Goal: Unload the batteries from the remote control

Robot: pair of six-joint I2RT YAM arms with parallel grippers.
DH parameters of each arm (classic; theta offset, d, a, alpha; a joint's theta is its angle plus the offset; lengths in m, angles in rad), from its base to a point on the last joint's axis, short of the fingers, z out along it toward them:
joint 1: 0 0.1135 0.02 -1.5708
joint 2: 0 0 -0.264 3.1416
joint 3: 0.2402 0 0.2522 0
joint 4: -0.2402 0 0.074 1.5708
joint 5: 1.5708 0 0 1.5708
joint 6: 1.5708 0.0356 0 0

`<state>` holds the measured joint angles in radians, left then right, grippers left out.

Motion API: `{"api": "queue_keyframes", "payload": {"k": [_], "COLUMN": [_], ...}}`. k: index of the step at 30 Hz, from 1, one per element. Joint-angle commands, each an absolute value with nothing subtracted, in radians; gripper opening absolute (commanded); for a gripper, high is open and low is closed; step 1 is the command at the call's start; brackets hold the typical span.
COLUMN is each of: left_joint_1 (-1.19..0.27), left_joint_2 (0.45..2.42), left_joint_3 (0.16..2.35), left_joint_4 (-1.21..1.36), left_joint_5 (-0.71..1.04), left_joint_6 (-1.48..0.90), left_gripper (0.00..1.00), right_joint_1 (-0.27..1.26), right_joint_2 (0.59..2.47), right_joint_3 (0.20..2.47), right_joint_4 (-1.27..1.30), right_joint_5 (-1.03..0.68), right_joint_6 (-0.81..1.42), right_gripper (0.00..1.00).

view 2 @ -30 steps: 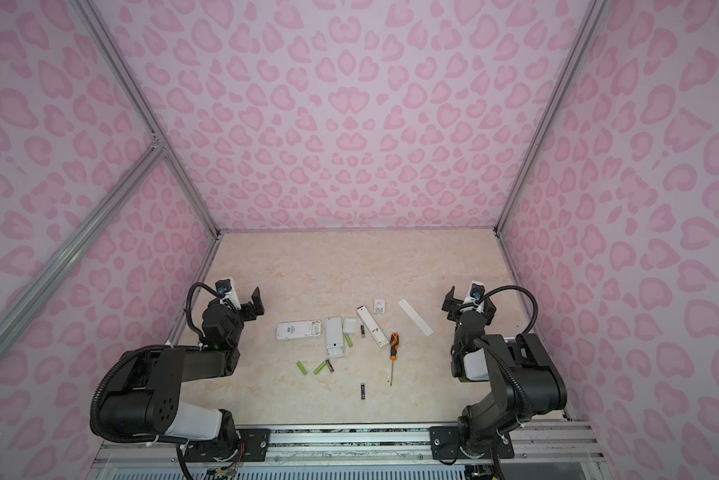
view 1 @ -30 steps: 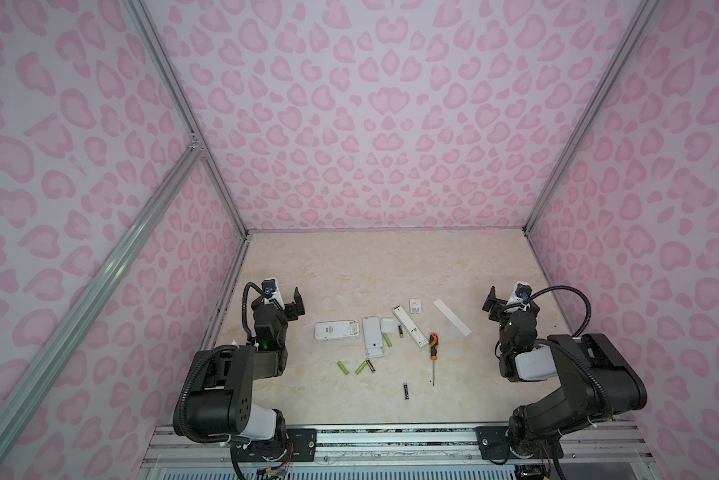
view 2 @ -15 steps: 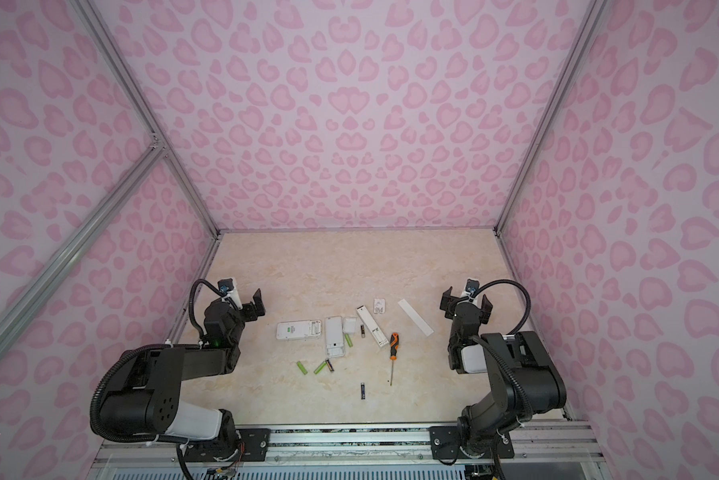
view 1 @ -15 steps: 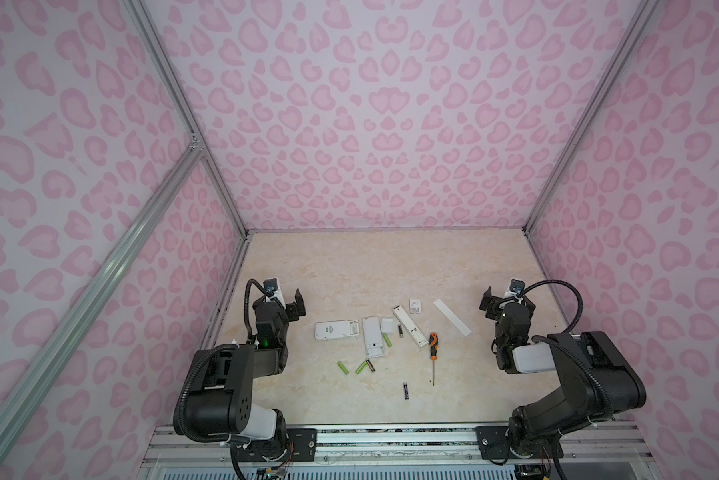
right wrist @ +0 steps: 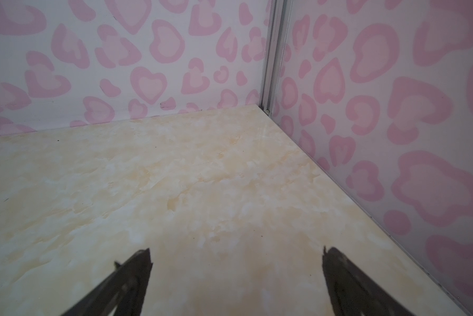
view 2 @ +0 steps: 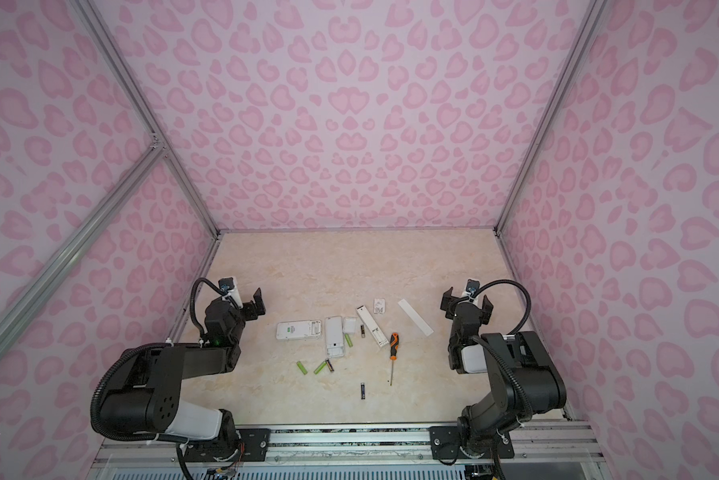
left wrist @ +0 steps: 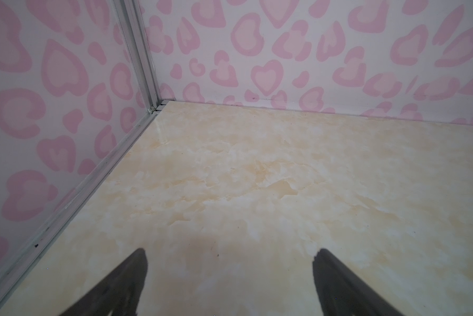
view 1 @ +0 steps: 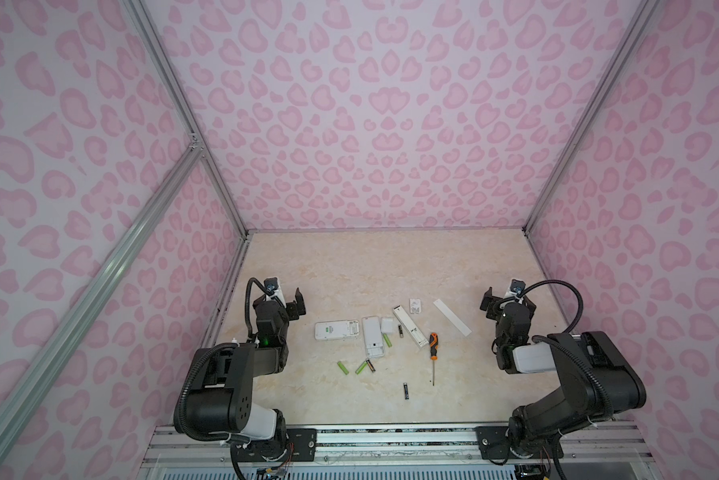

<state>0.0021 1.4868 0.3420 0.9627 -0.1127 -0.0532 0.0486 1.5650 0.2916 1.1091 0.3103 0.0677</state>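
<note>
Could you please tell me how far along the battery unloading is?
Done, apparently: six batteries lie loose on the table beside three remotes, covers off. In hand: nothing; the left gripper and right gripper are open and empty, off to the sides. Left: probably nothing, though the remotes' insides are too small to check.

The left end effector (view 1: pixel 288 302) hangs wide open and empty, its arm folded low. The right end effector (view 1: pixel 508 305) mirrors it: jaws spread, nothing between, elbow tucked back.
</note>
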Motion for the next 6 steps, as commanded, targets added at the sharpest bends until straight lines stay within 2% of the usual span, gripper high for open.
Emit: {"api": "queue_keyframes", "payload": {"k": [1,6], "left_joint_1": [0.003,0.008], "left_joint_2": [1.489,1.476], "left_joint_3": [0.352,0.332], "left_joint_4": [0.952,0.975], "left_joint_5": [-0.115,-0.104], "left_joint_6": [-0.049,-0.052], "left_gripper": [0.97,0.97], "right_joint_1": [0.050,0.051], "right_joint_2": [1.568,1.569], "right_joint_3": [0.294,0.293], "right_joint_4": [1.108,1.111], "right_joint_5": [0.324,0.324], "right_joint_6": [0.064,0.064], "right_gripper": [0.98,0.98]}}
